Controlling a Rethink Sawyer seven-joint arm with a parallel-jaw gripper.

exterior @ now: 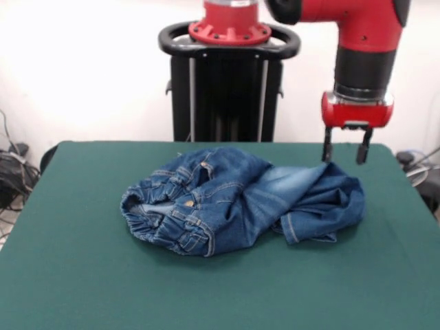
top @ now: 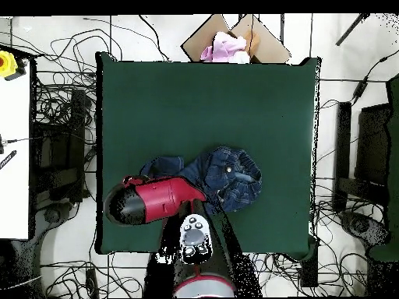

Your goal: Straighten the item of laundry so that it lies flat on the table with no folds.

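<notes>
The jeans [exterior: 240, 201] lie bunched mid-frame on the table [exterior: 82, 275]. The gripper [exterior: 343, 153] hovers upper right, fingers apart, empty. Best to pinch a hem edge low, then pull outward.

Jeans [exterior: 240, 199] bunched in rumpled heap mid-surface [exterior: 82, 275], sole obstacle there. Bare green felt all round heap, widest on front-view near side and left. Gripper [exterior: 343, 152] hangs open above heap's right end, clear of denim. Overhead: arm [top: 156, 200] covers part of heap.
</notes>
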